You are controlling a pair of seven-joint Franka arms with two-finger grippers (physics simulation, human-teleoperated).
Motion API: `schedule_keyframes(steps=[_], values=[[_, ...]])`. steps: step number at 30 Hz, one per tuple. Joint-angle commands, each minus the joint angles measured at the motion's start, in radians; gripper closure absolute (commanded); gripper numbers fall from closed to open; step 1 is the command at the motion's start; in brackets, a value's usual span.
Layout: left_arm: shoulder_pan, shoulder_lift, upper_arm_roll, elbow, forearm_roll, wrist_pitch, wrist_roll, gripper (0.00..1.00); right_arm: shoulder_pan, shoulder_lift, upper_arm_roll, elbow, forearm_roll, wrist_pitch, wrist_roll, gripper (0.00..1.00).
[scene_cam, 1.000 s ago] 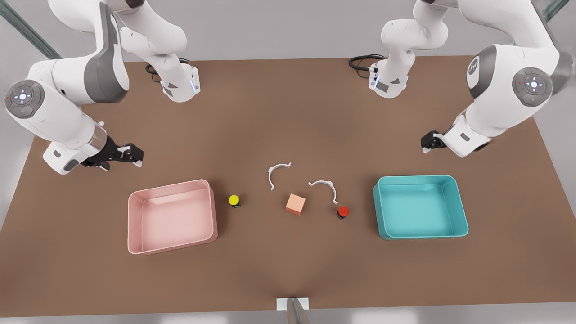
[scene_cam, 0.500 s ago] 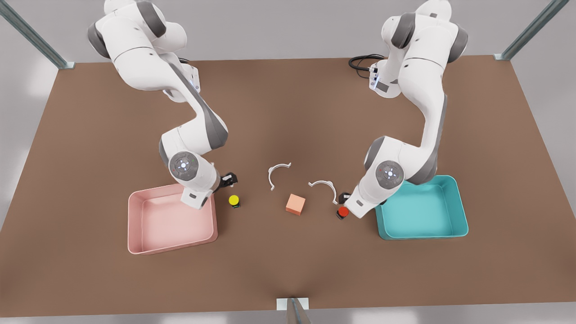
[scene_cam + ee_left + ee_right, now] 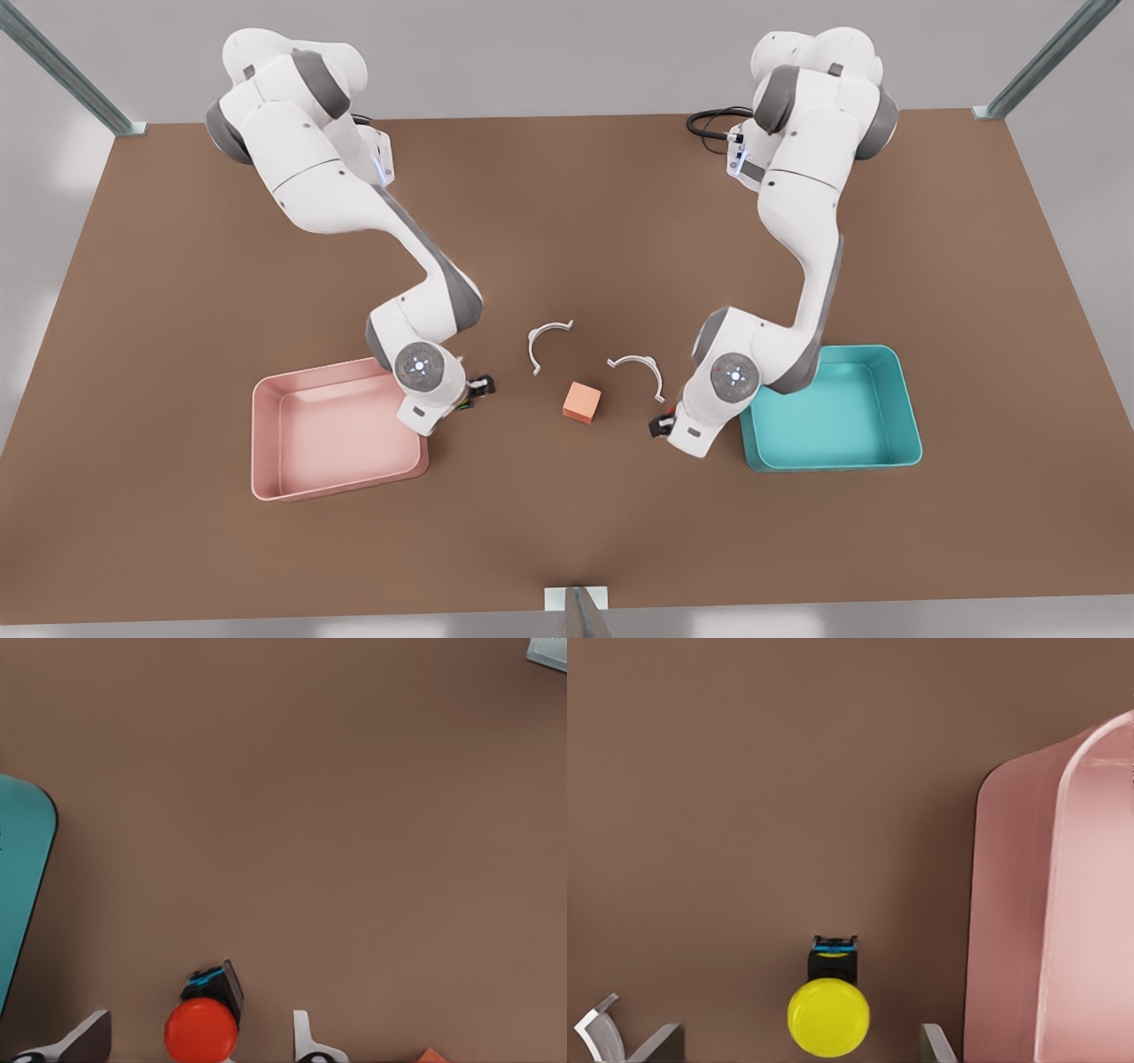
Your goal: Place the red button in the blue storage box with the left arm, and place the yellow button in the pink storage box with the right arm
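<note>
The red button (image 3: 202,1028) stands on the brown table between the fingers of my left gripper (image 3: 197,1036), which is open around it. In the front view that gripper (image 3: 660,425) is low at the left edge of the blue storage box (image 3: 895,408), and its wrist covers the button. The yellow button (image 3: 828,1016) sits between the spread fingers of my open right gripper (image 3: 799,1043). In the front view this gripper (image 3: 477,390) hangs beside the right wall of the pink storage box (image 3: 266,443). Both boxes hold nothing.
An orange cube (image 3: 582,402) lies midway between the two grippers. Two white curved clips (image 3: 545,341) (image 3: 640,368) rest just behind it. A small white bracket (image 3: 576,598) sits at the table's front edge.
Both arms have swung in from the table's sides and come down over the buttons. Each open gripper now straddles its button, and the wrists hide both buttons in the front view.
</note>
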Motion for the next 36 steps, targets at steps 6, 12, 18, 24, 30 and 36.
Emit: schedule_keyframes(steps=[6, 12, 18, 24, 30, 36], values=[[-0.003, 0.039, 0.001, -0.005, -0.002, 0.011, -0.717, 0.0, -0.039, -0.028, 0.045, -0.137, 0.008, 0.141, 0.187, 0.01], [-0.018, 0.059, 0.001, -0.005, -0.005, 0.011, -0.733, 0.0, -0.081, 0.004, 0.068, -0.18, 0.007, 0.24, 0.186, 0.01], [-0.026, 0.059, 0.001, -0.023, -0.005, 0.009, -0.742, 0.05, -0.081, 0.063, 0.065, -0.18, 0.005, 0.29, 0.184, 0.01], [-0.032, 0.059, 0.001, -0.031, -0.002, 0.011, -0.739, 0.22, -0.076, 0.087, 0.065, -0.18, 0.004, 0.294, 0.181, 0.38], [-0.03, 0.059, 0.001, -0.031, 0.0, 0.009, -0.73, 0.3, -0.079, 0.083, 0.063, -0.177, 0.001, 0.29, 0.175, 0.52], [-0.024, 0.059, 0.003, -0.031, 0.001, 0.008, -0.711, 0.33, -0.075, 0.066, 0.063, -0.18, 0.001, 0.28, 0.172, 0.52]])
